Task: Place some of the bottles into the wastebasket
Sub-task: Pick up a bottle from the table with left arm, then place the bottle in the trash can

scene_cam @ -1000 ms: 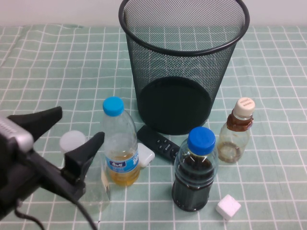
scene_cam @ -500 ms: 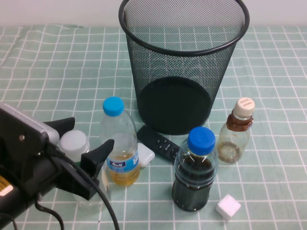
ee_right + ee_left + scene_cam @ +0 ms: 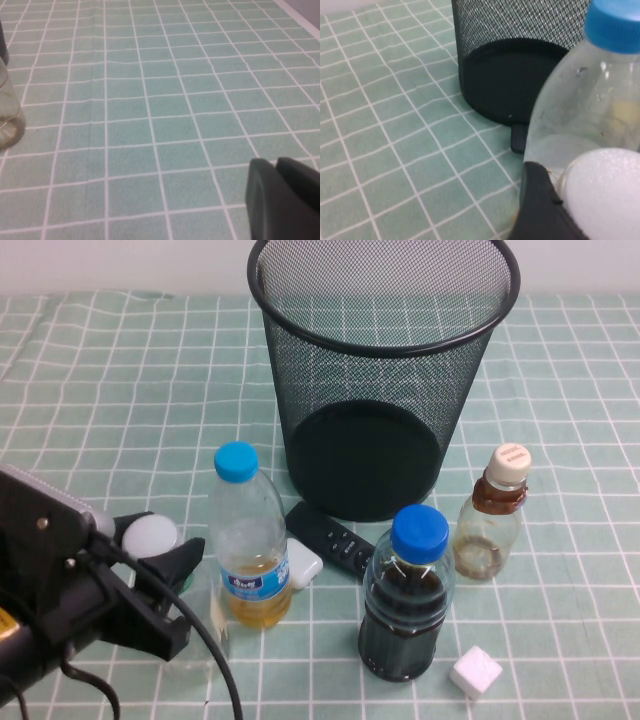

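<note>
Black mesh wastebasket (image 3: 385, 370) stands empty at the table's far middle. My left gripper (image 3: 150, 570) clamps the white-capped bottle (image 3: 150, 537) near-left; cream-capped bottle (image 3: 492, 515) stands right. Right gripper (image 3: 282, 200): closed.

We see the white bottle cap (image 3: 607, 195) touching our left gripper's black finger (image 3: 536, 207), the blue-capped bottle (image 3: 585, 105) behind, the wastebasket (image 3: 515, 60) beyond.

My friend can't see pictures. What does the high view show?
The left claw closes around a white-capped clear bottle at the front left of a green checked tablecloth. Behind stands a big black mesh wastebasket, with two blue-capped bottles, a cream-capped bottle, a remote and two white cubes nearby. The right claw is out of this view.
</note>
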`<act>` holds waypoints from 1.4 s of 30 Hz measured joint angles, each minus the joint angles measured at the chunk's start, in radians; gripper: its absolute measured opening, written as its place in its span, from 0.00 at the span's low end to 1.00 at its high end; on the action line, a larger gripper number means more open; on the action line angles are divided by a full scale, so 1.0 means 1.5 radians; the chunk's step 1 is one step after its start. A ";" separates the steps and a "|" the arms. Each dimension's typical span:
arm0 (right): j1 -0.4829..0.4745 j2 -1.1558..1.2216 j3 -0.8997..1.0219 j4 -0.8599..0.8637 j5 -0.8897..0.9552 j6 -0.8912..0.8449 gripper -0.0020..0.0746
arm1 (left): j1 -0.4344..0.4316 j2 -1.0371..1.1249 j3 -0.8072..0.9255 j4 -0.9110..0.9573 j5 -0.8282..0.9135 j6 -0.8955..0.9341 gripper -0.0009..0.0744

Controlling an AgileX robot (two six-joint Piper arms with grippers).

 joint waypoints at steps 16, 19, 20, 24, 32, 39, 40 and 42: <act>0.000 0.000 0.000 0.000 0.000 0.000 0.03 | 0.002 -0.021 -0.530 0.454 0.660 -0.333 0.47; 0.000 0.000 0.000 0.000 0.000 0.000 0.03 | 0.002 0.032 -0.732 0.468 0.703 -0.306 0.47; 0.000 0.000 0.000 0.000 0.000 0.000 0.03 | 0.002 0.061 -0.802 0.468 0.718 -0.290 0.47; 0.000 0.000 0.000 0.000 0.000 0.000 0.03 | 0.002 0.212 -1.044 0.405 0.752 -0.200 0.47; 0.000 0.000 0.000 0.000 0.000 0.000 0.03 | 0.002 0.527 -1.354 0.145 0.760 -0.044 0.47; 0.000 0.000 0.000 0.000 0.000 0.000 0.03 | 0.002 0.704 -1.435 0.042 0.700 0.038 0.46; 0.000 0.000 0.000 0.000 0.000 0.000 0.03 | 0.002 0.723 -1.436 0.040 0.694 0.041 0.46; 0.000 0.000 0.000 0.000 0.000 0.000 0.03 | 0.002 0.758 -1.436 0.035 0.687 0.050 0.46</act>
